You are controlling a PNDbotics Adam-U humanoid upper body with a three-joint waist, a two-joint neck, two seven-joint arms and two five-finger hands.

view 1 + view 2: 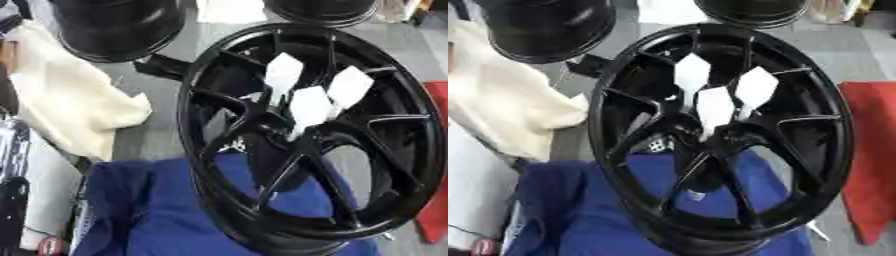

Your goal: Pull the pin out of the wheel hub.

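The lower ends of the three white tags (715,105) vanish into the dark middle of the black wheel (614,150); any pin there is unreadable. Two more wheels (114,30) are cut off by the top edge

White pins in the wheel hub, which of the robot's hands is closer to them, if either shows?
Neither left nor right can be named: no hand shows in either view. The three white pins stand untouched at the centre of the black wheel hub.

Black wheel hub (306,135) bears three white tags (715,107), seemingly plain; blue cloth (157,210), cream cloth (66,100), red cloth (872,150).
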